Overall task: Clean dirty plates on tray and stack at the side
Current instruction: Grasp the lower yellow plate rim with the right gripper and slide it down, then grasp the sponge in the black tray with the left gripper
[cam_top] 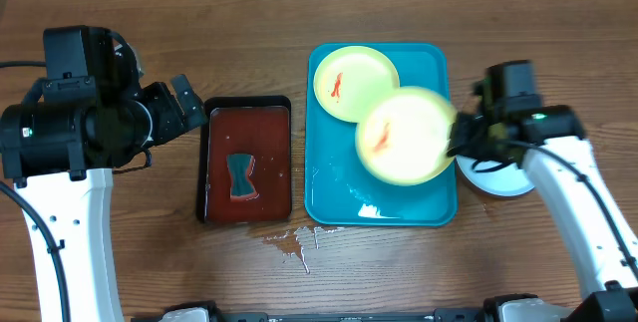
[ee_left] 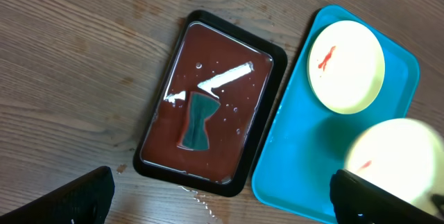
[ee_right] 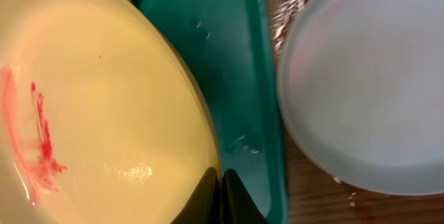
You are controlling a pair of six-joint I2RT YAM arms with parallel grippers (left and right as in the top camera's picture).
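While your right gripper (ee_right: 222, 193) is pinched narrow on the right rim of a yellow-green plate (cam_top: 404, 135), that plate faces up, red smear left of centre, over the near-right part of the turquoise tray (cam_top: 329, 197), whose long axis runs near to far. A second smeared plate (cam_top: 355, 83) lies in its far-left corner. The blue-white plate (cam_top: 495, 177) sits on the table just right of the tray, under the right arm. Your left gripper (cam_top: 189, 103) gapes wide beside the dark red tray (cam_top: 214, 162), which holds a teal sponge (cam_top: 241, 175).
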